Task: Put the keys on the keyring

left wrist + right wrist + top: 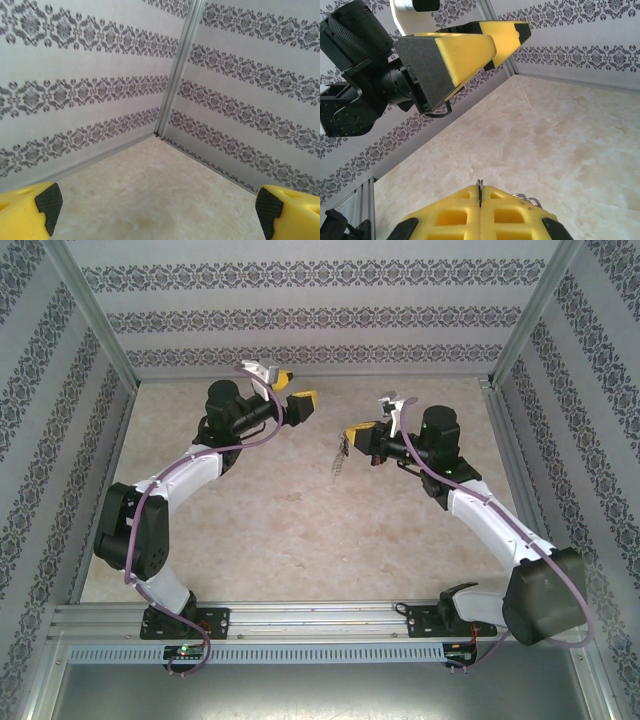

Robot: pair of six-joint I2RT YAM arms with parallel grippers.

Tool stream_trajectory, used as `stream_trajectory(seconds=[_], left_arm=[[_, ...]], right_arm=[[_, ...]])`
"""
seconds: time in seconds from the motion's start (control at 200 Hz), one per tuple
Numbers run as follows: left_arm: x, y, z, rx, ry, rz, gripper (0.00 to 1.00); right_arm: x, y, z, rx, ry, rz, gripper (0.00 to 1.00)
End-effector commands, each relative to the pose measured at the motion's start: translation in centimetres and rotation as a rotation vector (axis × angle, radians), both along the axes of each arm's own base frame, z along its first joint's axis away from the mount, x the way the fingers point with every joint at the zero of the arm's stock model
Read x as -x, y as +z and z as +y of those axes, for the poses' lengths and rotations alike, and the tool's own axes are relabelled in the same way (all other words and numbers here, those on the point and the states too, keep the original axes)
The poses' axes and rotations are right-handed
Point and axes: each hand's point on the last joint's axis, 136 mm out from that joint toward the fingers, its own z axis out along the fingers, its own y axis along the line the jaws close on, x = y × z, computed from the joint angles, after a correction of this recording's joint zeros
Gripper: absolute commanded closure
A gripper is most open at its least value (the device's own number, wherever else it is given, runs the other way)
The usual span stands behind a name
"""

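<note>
- Near edge: ribbed aluminium rail (300, 618) with both arm bases bolted to it.
- Surface (290, 540): beige, matte, with marble-like mottling.
- Right claw (480, 204): blocky yellow fingers with a cut-out grid, pressed together. They pinch a thin grey metal edge of the keyring (340, 453), and its jagged silvery chain hangs below the claw, over mid-surface.
- Left claw (160, 212): jaws spread wide, with bare surface between them. The yellow wedge fingers carry black textured pads (47, 200). It sits just beyond the right claw, apart from it.
- Walls (300, 320): pale, with bands of dark ornamental print and metal corner posts.
</note>
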Motion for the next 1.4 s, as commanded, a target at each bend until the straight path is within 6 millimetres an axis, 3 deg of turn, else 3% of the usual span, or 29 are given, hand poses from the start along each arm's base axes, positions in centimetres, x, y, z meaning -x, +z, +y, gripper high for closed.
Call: stream_trajectory(seconds=[0.0, 0.24, 0.645, 0.749, 0.889, 1.164, 1.394], left_arm=[[0.9, 0.3, -0.4, 0.012, -0.061, 0.058, 0.0], [3.0, -1.9, -1.3, -0.072, -0.105, 0.165, 0.0], [7.1, -2.8, -2.3, -0.167, -0.28, 0.251, 0.06], [8.3, -2.8, -2.5, -0.177, -0.335, 0.264, 0.1], [9.6, -2.3, -2.8, -0.165, -0.401, 0.264, 0.24], [9.8, -2.2, -3.8, -0.118, -0.476, 0.29, 0.47], [9.7, -2.4, -5.2, -0.119, -0.5, 0.285, 0.48]], right_arm=[[0.5, 2.0, 0.8, -0.007, 0.054, -0.066, 1.0], [0.3, 1.6, 0.9, -0.008, 0.093, -0.046, 1.0], [1.5, 2.5, 0.7, -0.021, 0.193, -0.045, 1.0], [1.7, 2.2, 0.9, -0.024, 0.223, -0.034, 1.0], [1.4, 1.5, 1.1, -0.024, 0.217, -0.014, 1.0], [0.5, 0.9, 1.3, -0.004, 0.161, -0.005, 1.0], [-0.1, 0.5, 2.1, 0.011, 0.14, -0.006, 1.0]])
